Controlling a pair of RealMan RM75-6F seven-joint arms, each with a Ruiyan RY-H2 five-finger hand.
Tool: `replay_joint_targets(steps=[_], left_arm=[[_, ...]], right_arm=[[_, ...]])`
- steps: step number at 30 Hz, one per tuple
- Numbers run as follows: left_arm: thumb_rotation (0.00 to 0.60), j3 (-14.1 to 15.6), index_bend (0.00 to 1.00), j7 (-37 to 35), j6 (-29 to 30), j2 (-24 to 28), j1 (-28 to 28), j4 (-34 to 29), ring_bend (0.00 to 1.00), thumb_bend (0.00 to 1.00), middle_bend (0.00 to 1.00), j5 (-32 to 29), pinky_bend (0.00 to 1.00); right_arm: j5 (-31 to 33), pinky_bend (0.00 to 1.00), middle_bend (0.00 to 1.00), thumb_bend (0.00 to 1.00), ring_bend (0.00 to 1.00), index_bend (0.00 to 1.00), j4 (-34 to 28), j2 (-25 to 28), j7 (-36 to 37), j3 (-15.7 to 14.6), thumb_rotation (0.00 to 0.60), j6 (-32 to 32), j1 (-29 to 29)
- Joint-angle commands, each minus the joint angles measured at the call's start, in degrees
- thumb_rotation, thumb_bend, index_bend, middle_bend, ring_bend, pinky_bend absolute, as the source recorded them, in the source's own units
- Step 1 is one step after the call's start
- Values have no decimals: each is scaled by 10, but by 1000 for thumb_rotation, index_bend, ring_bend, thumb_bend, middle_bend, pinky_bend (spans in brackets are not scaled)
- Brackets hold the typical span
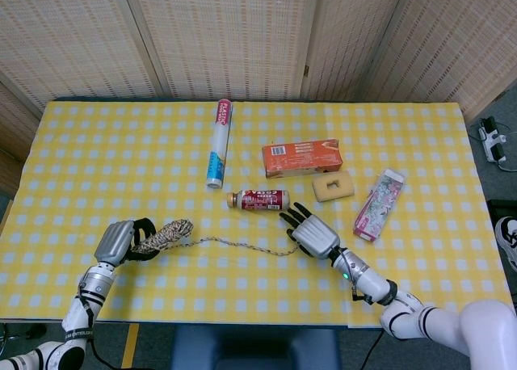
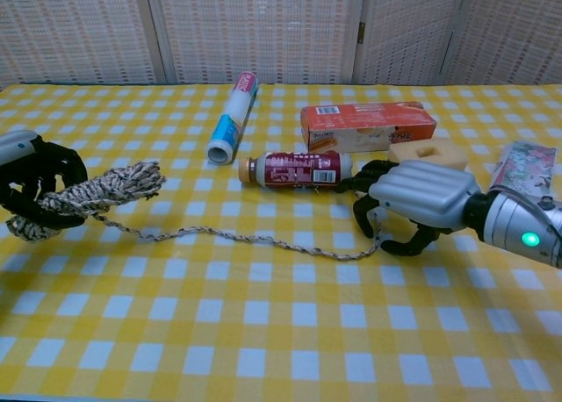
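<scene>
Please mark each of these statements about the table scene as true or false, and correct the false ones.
1. The left hand holds the rope bundle. True.
2. The red-labelled bottle stands upright. False: it lies on its side.
3. The right hand grips the orange box. False: the hand is apart from the box, with its fingers over the loose end of the rope, near the bottle's base.
4. The plastic wrap roll lies beyond the bottle, farther from the robot. True.
5. The tablecloth is plain blue. False: it is yellow and white checked.
</scene>
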Motion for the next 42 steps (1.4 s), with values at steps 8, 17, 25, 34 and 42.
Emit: replay_joint_targets(steps=[8, 17, 25, 34, 42], left_arm=[[600, 0, 751, -4, -4, -1, -1, 3, 703, 463, 711, -3, 784], [600, 0, 752, -4, -5, -1, -1, 4, 703, 463, 711, -4, 784], [600, -7, 752, -12, -1, 6, -5, -8, 703, 462, 711, 4, 784], [600, -34, 752, -30, -45, 5, -41, -45, 704, 463, 711, -14, 784], [600, -53, 753, -38, -102, -18, -87, -65, 707, 463, 711, -44, 784]], right_arm=[[6, 52, 154, 416, 103, 559, 7, -5, 4, -4, 600, 1, 4], [7, 52, 184, 443, 113, 608, 10, -5, 12, -8, 600, 9, 6], [-15, 52, 207, 447, 118, 631, -25, 17, 18, -12, 600, 54, 2], [-90, 43, 205, 447, 116, 644, -175, 82, 2, -4, 600, 151, 9], [-91, 42, 202, 447, 108, 645, -280, 102, -60, 52, 600, 155, 37]])
